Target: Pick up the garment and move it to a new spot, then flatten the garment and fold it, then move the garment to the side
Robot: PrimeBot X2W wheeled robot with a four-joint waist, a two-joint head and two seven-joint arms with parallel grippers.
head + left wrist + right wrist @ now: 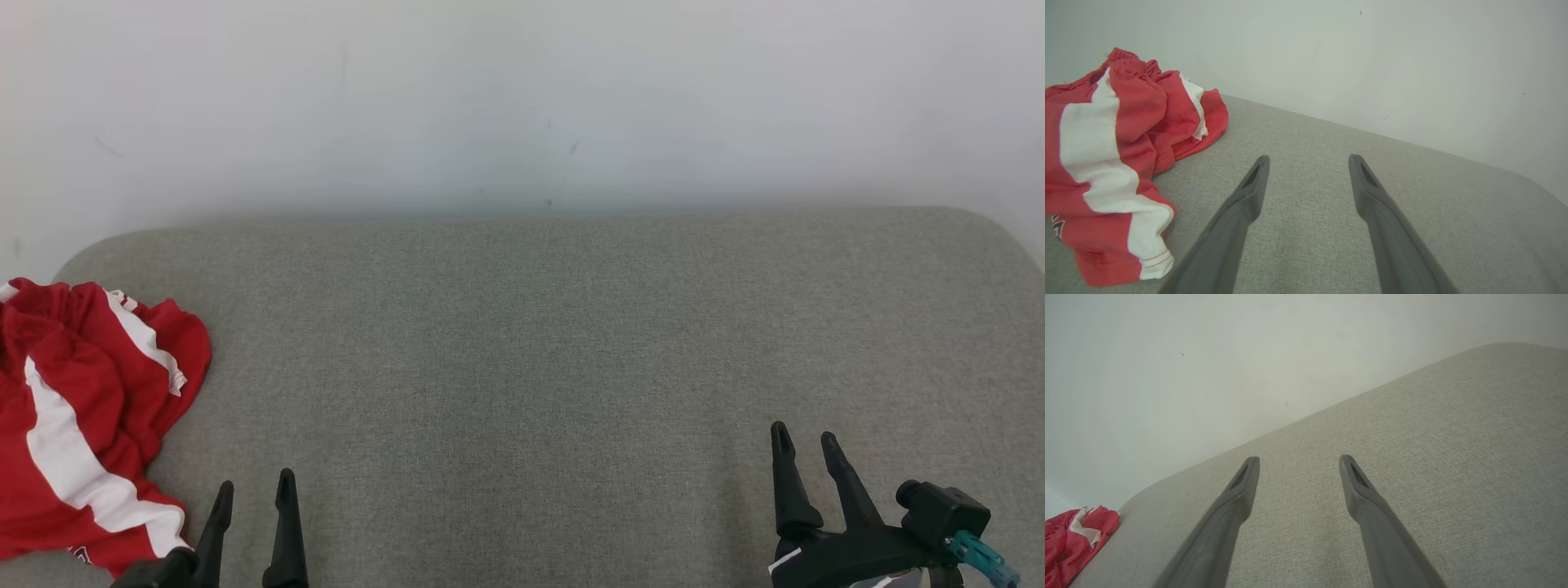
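A crumpled red garment (pixel 77 408) with white stripes lies bunched at the far left of the grey fabric surface (pixel 539 343). My left gripper (pixel 255 488) stands open at the lower left, just right of the garment's near edge and apart from it. In the left wrist view the garment (pixel 1114 163) lies left of the open gripper (pixel 1308 161), nothing between the fingers. My right gripper (pixel 807 437) stands open at the lower right, far from the garment. The right wrist view has the open gripper (pixel 1298 461) over bare fabric and the garment (pixel 1073 535) at the bottom left corner.
A pale wall (pixel 522 98) rises directly behind the grey surface's far edge. The surface has rounded far corners and stretches wide between the two grippers.
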